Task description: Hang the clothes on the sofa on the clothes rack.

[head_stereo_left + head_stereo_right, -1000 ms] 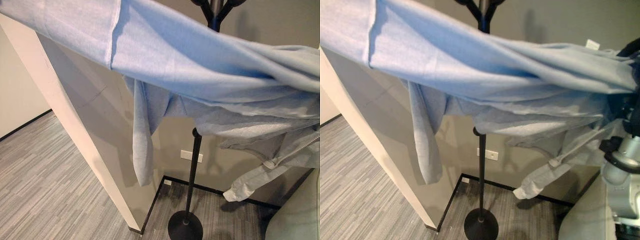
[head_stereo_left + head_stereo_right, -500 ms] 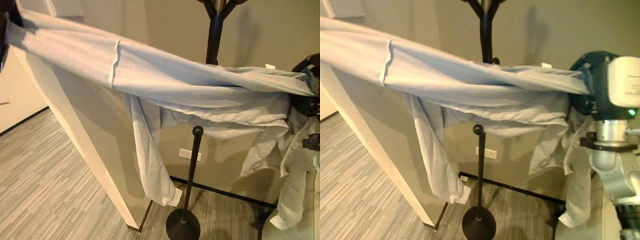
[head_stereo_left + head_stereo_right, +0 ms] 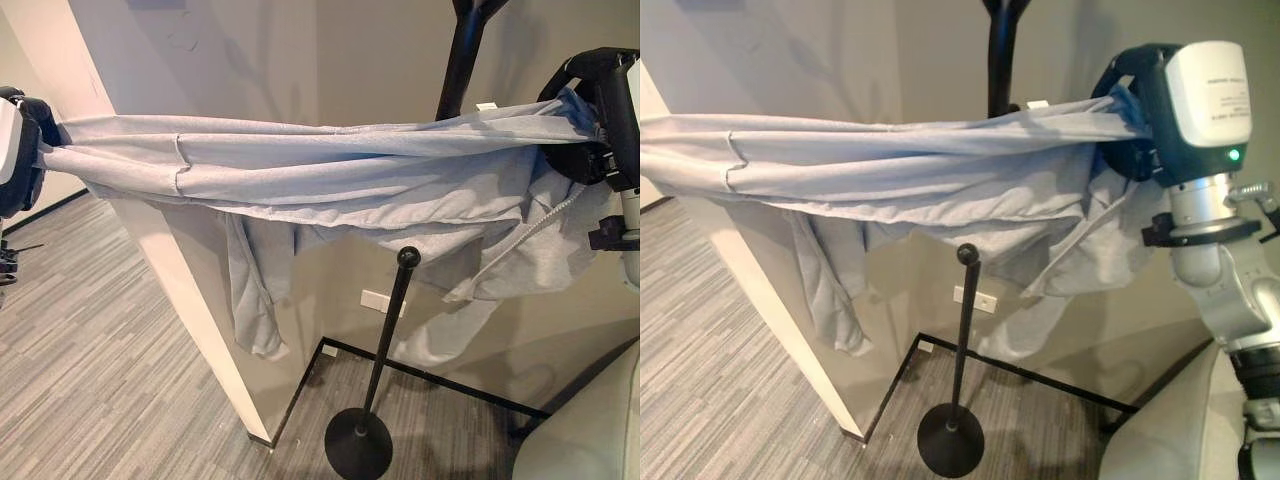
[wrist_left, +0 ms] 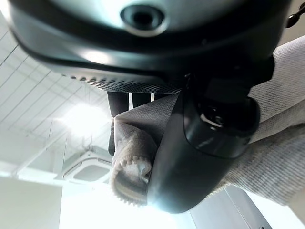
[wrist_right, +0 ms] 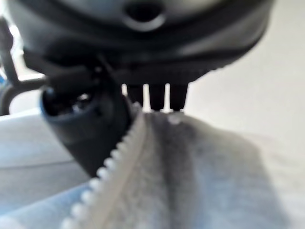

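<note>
A room corner with beige and grey walls [image 3: 250,60] and a grey striped carpet floor [image 3: 90,380]; a white wall socket [image 3: 376,301] sits low on the far wall. A pale cushion of a sofa [image 3: 590,440] shows at the near right.

A light grey zip-up sweatshirt [image 3: 330,175] is stretched out nearly level in the air between the two hands, high above the floor. One sleeve [image 3: 255,300] hangs down left of centre, and more cloth with a white zipper [image 3: 545,215] droops at the right.

The left hand [image 3: 25,150] is at the far left, its dark fingers and thumb curled tight on a bunched end of the sweatshirt; the left wrist view shows a toothed zipper edge pinched under the thumb [image 4: 190,157]. The right hand [image 3: 1135,110] is at the upper right, its fingers closed round the other end of the garment.

A black metal clothes rack [image 3: 385,340] with a round base stands behind the sweatshirt, just right of centre. Its pole rises past the cloth, and a short knobbed peg [image 3: 407,257] pokes out below the fabric.
</note>
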